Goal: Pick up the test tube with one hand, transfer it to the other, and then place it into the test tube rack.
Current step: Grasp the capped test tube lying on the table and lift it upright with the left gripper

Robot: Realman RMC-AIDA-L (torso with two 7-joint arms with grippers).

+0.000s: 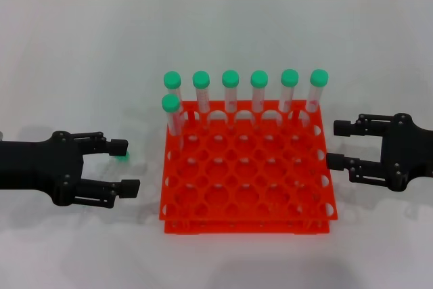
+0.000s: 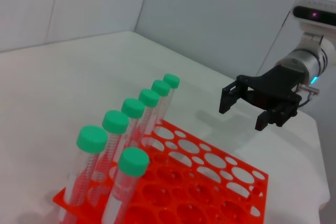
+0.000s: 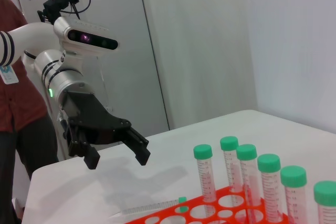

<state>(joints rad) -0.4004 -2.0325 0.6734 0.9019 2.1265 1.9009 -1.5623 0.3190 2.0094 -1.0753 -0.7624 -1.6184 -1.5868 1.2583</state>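
The test tube lies flat on the white table left of the rack. In the head view only its green cap (image 1: 122,156) shows, between my left gripper's fingers. The right wrist view shows its whole length (image 3: 152,206). My left gripper (image 1: 125,166) is open and hovers just above it, as the right wrist view (image 3: 118,159) also shows. The orange-red test tube rack (image 1: 247,220) stands in the middle of the table and also shows in the left wrist view (image 2: 220,182). My right gripper (image 1: 337,144) is open and empty just right of the rack, also in the left wrist view (image 2: 243,115).
Several green-capped tubes (image 1: 230,93) stand upright in the rack's back row, and one more (image 1: 172,118) in the second row at the left. The other holes are empty. A person in a red shirt (image 3: 16,77) stands beyond the table's left edge.
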